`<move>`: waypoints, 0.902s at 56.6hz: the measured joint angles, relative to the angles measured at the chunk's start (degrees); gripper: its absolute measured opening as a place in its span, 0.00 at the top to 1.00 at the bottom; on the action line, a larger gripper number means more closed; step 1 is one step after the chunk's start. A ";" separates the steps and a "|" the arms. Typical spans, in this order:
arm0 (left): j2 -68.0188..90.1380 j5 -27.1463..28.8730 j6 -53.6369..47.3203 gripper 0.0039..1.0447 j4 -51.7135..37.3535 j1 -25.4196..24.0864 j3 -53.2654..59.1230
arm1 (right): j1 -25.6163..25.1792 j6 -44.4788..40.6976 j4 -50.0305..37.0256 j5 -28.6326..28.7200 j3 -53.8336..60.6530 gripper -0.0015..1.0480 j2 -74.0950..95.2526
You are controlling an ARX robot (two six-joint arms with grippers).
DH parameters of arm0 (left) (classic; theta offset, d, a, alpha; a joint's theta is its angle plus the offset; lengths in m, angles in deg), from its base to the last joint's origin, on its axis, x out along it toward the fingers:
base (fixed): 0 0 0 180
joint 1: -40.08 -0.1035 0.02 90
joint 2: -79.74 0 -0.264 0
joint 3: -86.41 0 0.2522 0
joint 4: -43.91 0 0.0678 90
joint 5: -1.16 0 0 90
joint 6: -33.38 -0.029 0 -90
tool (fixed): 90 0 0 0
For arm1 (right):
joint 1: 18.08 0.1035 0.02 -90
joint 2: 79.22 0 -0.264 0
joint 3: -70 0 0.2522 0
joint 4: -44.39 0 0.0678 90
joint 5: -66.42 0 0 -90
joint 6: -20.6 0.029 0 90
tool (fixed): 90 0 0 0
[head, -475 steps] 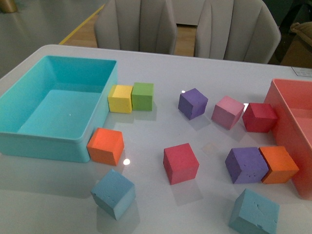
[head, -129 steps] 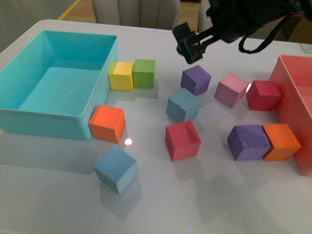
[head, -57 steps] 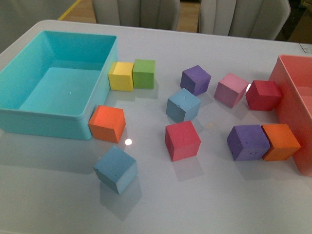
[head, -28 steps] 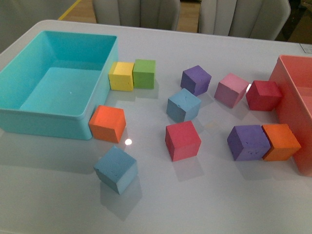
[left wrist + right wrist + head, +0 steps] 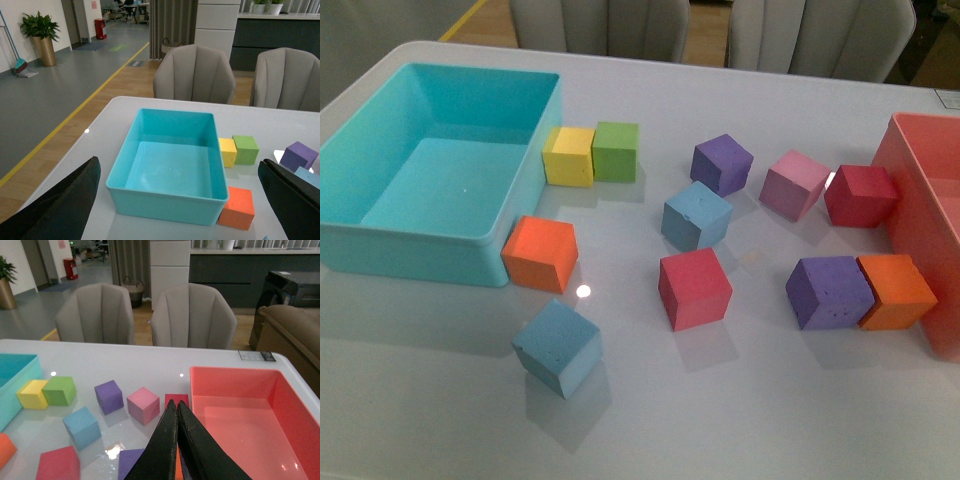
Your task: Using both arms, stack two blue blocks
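One blue block (image 5: 695, 215) sits in the middle of the table, next to a red cube (image 5: 694, 288). The other blue block (image 5: 558, 347) sits apart near the front, turned at an angle. Neither arm shows in the front view. My left gripper (image 5: 180, 161) is open and empty, high above the turquoise bin (image 5: 165, 197); a sliver of the middle blue block (image 5: 306, 175) shows by its right finger. My right gripper (image 5: 174, 404) is shut and empty, high over the cubes beside the red bin (image 5: 235, 375). The middle blue block (image 5: 81, 426) shows in the right wrist view.
The turquoise bin (image 5: 350, 240) stands at the left, the red bin (image 5: 920, 170) at the right edge. Yellow (image 5: 568, 155), green (image 5: 615, 150), orange (image 5: 540, 253), purple (image 5: 721, 163), pink (image 5: 793, 184) and other cubes are scattered. Chairs (image 5: 600, 25) stand beyond the far edge.
A blue block that lay at the front right now sits in the middle. The right arm, over the table 2.3 s ago, has left the front view. Nothing moved in the last second.
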 joint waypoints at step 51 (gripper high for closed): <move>0.00 0.00 0.00 0.08 0.00 0.00 0.00 | 0.00 0.00 14.97 0.02 0.00 0.63 -14.69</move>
